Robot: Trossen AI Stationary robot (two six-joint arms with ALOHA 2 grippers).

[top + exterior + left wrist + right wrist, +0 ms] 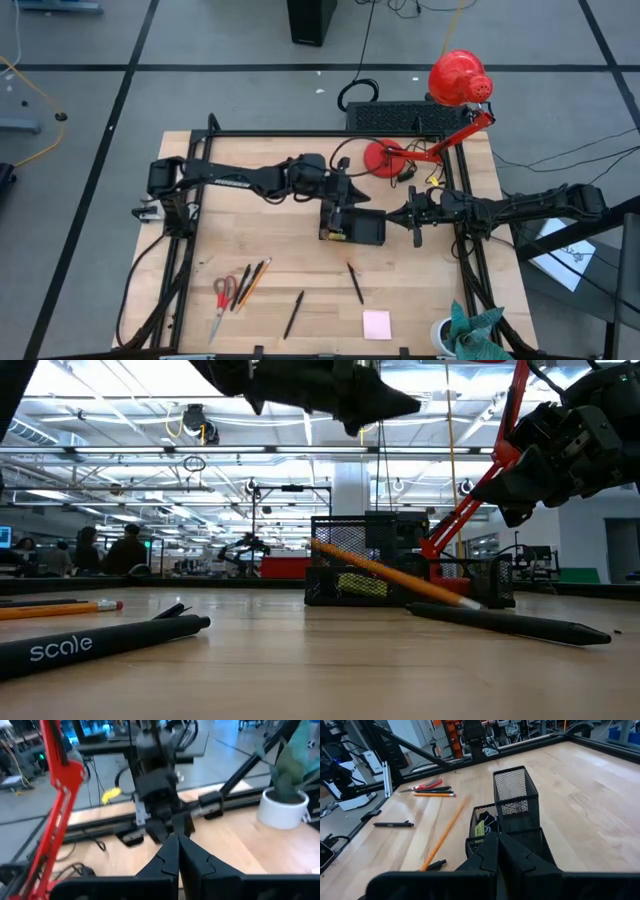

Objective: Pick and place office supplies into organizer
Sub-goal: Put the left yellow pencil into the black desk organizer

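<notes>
Organizer (pixel 352 226) of black wire mesh stands near the middle of the tabletop (pixel 300 290), with a taller cup section and lower trays; a yellow-green piece (pixel 480 828) already lies in one low compartment. An orange pencil (pixel 445 834) is in mid-air in front of the organizer, next to a black pen (pixel 355 283) lying toward 6 o'clock from the organizer. Farther out, at about 7 o'clock, lie the red-handled scissors (pixel 222 297) with more pens and pencils (pixel 250 283) beside them, a single black pen (pixel 293 314) toward 6 o'clock, and a pale pink sticky-note pad (pixel 377 324) at 5 o'clock.

Left gripper (pixel 345 205) hangs just above the organizer's 10 o'clock corner, fingers pressed together and holding nothing. Right gripper (pixel 398 216) hovers just at the organizer's 3 o'clock side, likewise closed and empty.

Pens and pencils are judged light, stiff and prone to roll: pinch each at mid-length, across the shaft. The scissors look heavier and are best taken at the blades near the pivot. The pad is flat and soft-edged, so it needs a grip across opposite edges. A red desk lamp (pixel 455 85) stands at 1 o'clock.
</notes>
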